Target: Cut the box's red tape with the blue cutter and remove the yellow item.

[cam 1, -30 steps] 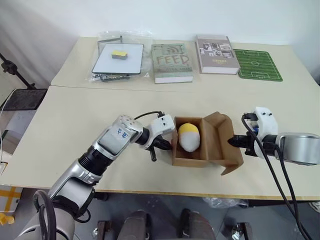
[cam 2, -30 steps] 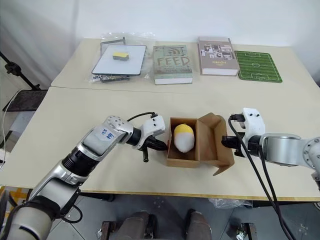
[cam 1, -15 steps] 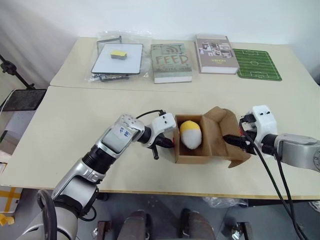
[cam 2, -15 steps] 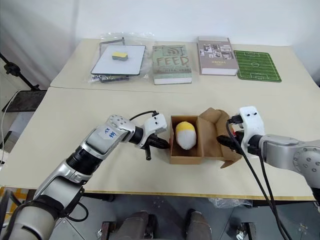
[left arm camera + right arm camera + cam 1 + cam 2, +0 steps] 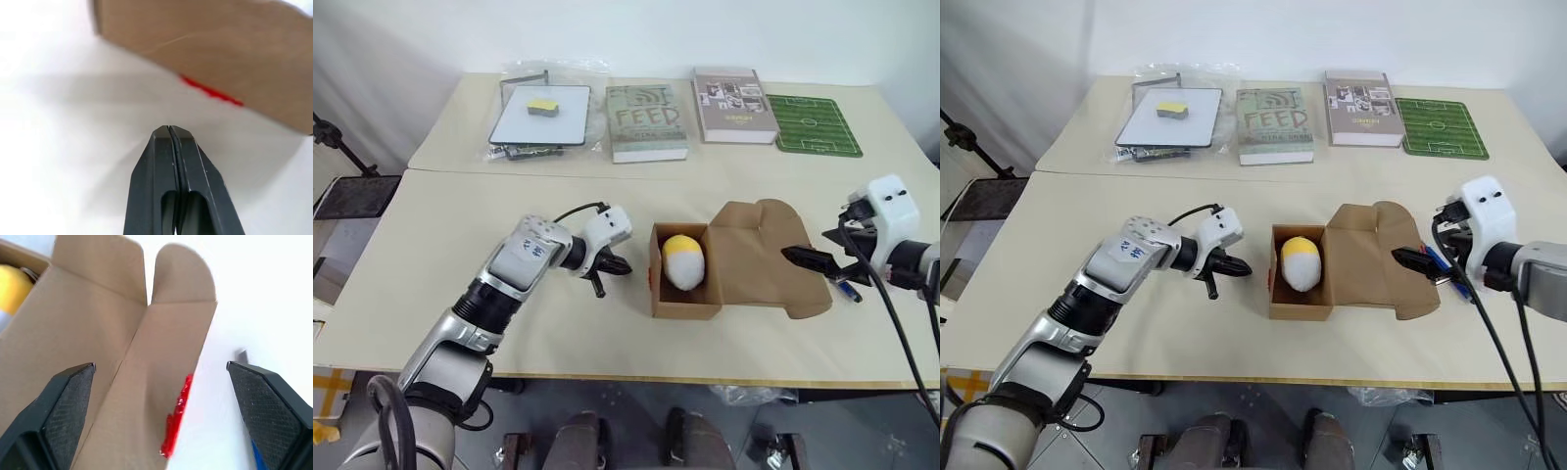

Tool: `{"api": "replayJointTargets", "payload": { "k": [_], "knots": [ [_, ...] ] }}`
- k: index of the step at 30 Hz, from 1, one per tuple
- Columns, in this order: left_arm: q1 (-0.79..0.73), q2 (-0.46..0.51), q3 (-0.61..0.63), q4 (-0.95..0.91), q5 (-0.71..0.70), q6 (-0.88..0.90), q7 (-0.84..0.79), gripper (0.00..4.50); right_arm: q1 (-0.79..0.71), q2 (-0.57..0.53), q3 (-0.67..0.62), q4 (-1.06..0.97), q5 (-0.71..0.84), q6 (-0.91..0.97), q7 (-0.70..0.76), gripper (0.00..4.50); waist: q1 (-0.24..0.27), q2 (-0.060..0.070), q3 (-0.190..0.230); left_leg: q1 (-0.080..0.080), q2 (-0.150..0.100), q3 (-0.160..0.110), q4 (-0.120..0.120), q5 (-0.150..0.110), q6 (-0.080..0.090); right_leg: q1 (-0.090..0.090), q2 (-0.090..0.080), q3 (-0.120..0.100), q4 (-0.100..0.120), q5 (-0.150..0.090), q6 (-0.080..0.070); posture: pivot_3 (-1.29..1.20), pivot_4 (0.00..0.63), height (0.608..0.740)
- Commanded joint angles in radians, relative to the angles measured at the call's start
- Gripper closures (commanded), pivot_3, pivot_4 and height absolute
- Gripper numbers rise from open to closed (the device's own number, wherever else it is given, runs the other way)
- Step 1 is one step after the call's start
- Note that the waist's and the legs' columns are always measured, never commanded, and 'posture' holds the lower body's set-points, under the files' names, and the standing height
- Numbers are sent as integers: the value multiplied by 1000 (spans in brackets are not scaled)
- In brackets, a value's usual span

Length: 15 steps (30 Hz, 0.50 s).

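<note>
The grey-green book [image 5: 647, 121] at the far side of the table bears the large word "FEED" across its cover, with smaller lines beneath that are too fine to read. The book [image 5: 735, 105] beside it carries a short title line under its cover pictures, perhaps one word, but it cannot be made out. A small white label [image 5: 1125, 251] on the left arm shows dark marks that are not legible.

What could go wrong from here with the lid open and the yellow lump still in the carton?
1. The small brown cardboard carton is light and unheld; reaching for the pale yellow rounded lump may shove it.
2. The slim blue cutter lies beside the open right end effector, which could knock it away.
3. The shut left end effector must open first.
</note>
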Motion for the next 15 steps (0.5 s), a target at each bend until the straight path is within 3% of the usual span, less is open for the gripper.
{"api": "replayJointTargets", "payload": {
  "k": [1,6,9,15],
  "knots": [
    [-55,-12,85,19,-19,-35,23,4500,6,-40,-82,-1,-59,-19,101,16,3,0,0,0,0,0,0,0,0,0,0,0,0,0,0,0,150,740],
    [-111,-57,150,17,-56,-54,33,4500,20,-30,-151,-38,-79,-7,188,16,2,0,0,-1,0,0,0,0,0,0,0,0,0,0,0,0,150,740],
    [-161,-97,142,-3,-79,-17,19,3900,50,-14,-217,-90,-51,0,253,0,4,0,0,-1,-1,0,0,0,0,0,0,-1,0,0,0,0,150,740],
    [-234,-137,-1,-19,-50,-57,-78,2013,134,33,-294,-173,-66,-7,311,0,1,0,0,-1,-6,0,0,0,0,0,0,0,0,0,0,0,150,740]
  ]
}}
